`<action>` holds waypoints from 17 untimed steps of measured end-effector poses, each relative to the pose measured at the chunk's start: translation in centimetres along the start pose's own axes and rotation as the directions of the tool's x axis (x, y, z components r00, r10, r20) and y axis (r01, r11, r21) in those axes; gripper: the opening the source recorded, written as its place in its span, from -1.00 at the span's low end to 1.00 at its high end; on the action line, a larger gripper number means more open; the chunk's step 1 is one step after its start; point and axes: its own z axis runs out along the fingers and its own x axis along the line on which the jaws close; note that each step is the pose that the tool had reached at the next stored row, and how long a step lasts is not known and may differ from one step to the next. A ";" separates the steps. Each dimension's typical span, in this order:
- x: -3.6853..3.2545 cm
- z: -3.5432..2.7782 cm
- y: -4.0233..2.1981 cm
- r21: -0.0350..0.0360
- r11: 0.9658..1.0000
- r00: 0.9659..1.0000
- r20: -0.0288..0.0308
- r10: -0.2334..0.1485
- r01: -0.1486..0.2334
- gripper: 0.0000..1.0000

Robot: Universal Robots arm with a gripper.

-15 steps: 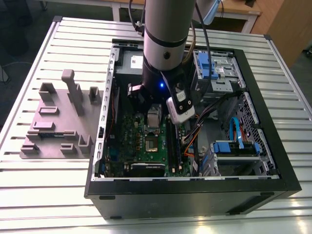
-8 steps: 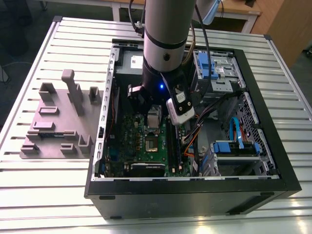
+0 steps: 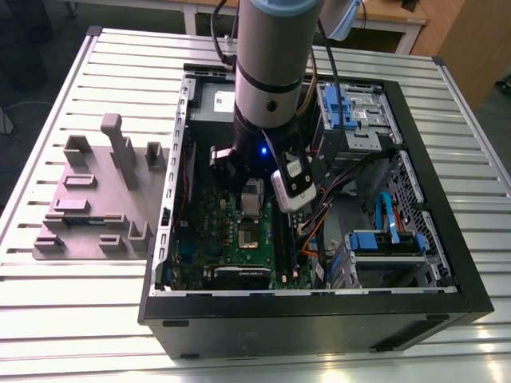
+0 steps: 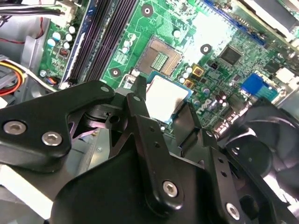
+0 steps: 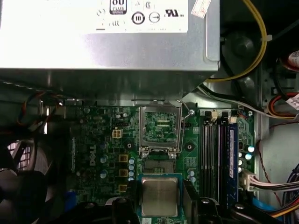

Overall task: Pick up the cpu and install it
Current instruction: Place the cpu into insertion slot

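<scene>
The gripper's (image 5: 160, 201) jaws are clamped on the cpu (image 5: 160, 193), one on each side; the cpu sits just beside the open socket (image 5: 159, 164).

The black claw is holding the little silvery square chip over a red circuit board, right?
No, the circuit board is green, not red. The second wrist view shows the black gripper holding the small silvery square chip over it.
</scene>
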 end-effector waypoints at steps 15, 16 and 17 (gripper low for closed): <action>-0.28 2.37 -0.94 0.000 1.000 1.000 0.003 0.003 -0.003 -0.06; -0.29 2.56 -0.95 0.000 1.000 1.000 0.003 0.003 -0.003 -0.06; -0.32 2.74 -0.96 0.000 1.000 1.000 0.003 0.003 -0.003 -0.06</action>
